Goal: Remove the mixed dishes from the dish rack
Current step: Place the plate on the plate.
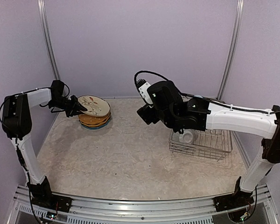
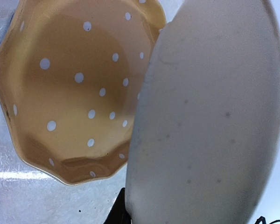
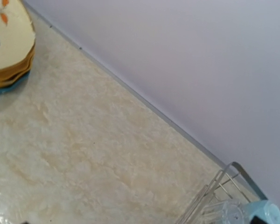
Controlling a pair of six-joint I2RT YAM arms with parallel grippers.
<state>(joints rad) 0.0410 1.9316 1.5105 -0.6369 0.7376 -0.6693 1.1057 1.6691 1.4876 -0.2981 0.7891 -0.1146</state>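
My left gripper (image 1: 78, 108) is shut on the left rim of a cream leaf-patterned plate (image 1: 94, 105) and holds it tilted just over a stack of plates (image 1: 95, 120) at the back left. In the left wrist view the cream plate's pale underside (image 2: 210, 116) fills the right side, with a yellow-orange white-dotted plate (image 2: 74, 88) below it. My right gripper (image 1: 143, 115) hangs above the table's middle, left of the dish rack (image 1: 219, 150); its jaws are hidden. The silver wire rack holds a clear glass tumbler (image 1: 187, 136). The right wrist view shows the rack's corner (image 3: 226, 179), the tumbler (image 3: 221, 212) and a light blue mug (image 3: 263, 212).
The plate stack also shows in the right wrist view (image 3: 9, 51), yellow-orange over a blue one. A lilac back wall (image 1: 144, 42) with metal posts runs close behind the stack and the rack. The marbled tabletop (image 1: 116, 154) lies between them.
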